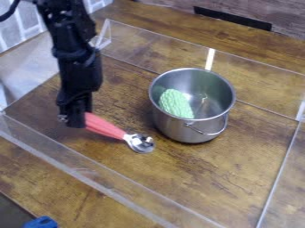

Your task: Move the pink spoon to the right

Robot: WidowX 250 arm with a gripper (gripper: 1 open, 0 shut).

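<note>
The pink spoon [117,133] has a flat pinkish-red handle and a round silver bowl that rests on the wooden table just left of the steel pot. Its handle end rises to the left into my gripper [78,117], which points straight down and is shut on it. The black arm climbs from there toward the top left of the camera view.
A steel pot [193,104] with a green item [177,102] inside stands right of the spoon, its handle toward the front. Clear acrylic walls [84,169] fence the wooden table [226,178]. A clear stand [98,33] sits at the back left.
</note>
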